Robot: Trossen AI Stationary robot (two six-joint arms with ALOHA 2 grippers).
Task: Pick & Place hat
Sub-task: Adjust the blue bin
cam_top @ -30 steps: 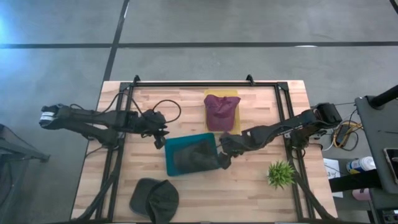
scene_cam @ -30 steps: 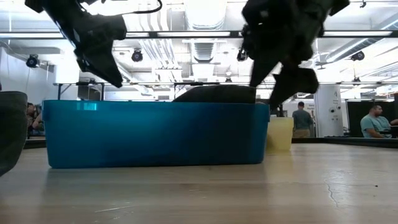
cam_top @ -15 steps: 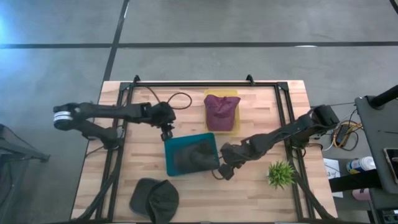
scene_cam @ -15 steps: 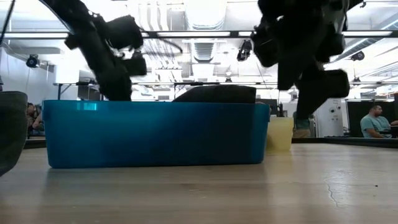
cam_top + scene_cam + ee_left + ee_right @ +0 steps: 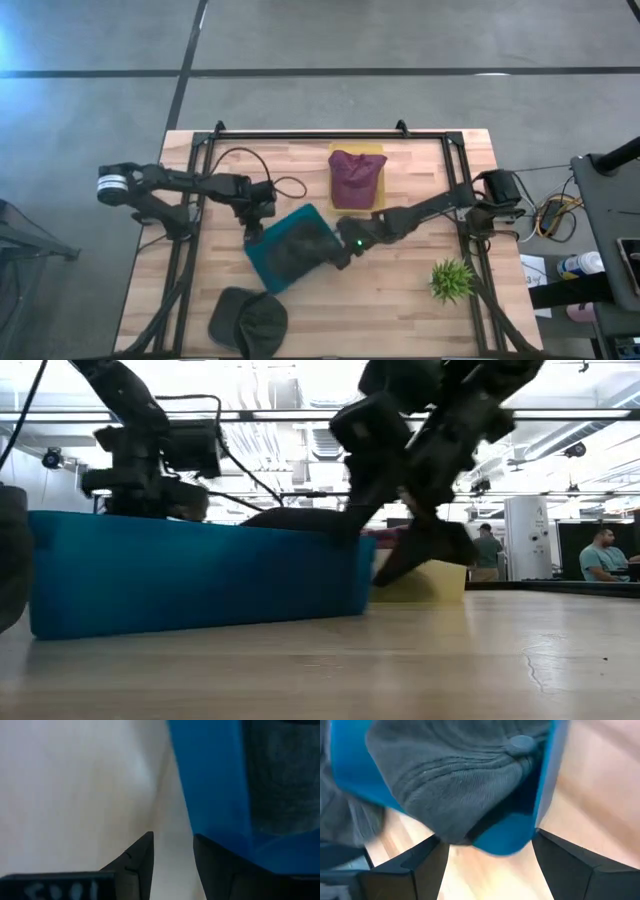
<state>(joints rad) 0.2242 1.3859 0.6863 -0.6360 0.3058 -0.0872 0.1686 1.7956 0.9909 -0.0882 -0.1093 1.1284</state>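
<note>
Hat (image 5: 300, 243), grey, soft corduroy-like fabric, is seen lying inside blue bin (image 5: 262, 262); likely light and floppy, best pinched at crown or brim. Right gripper (image 5: 345, 247) is spread wide astride the bin's corner; left gripper (image 5: 252, 224) is parted narrowly at the bin's wall. No readable writing is found.

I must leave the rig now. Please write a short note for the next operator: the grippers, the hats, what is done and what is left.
Left gripper: open, at the blue bin's left corner.
Right gripper: open, its fingers either side of the bin's right corner.
The bin sits skewed on the table, a grey hat inside it.
Maroon hat lies on the yellow tray, dark hat on the table's near edge.
Done: one hat is in the bin. Left: two hats are not in the bin.
</note>
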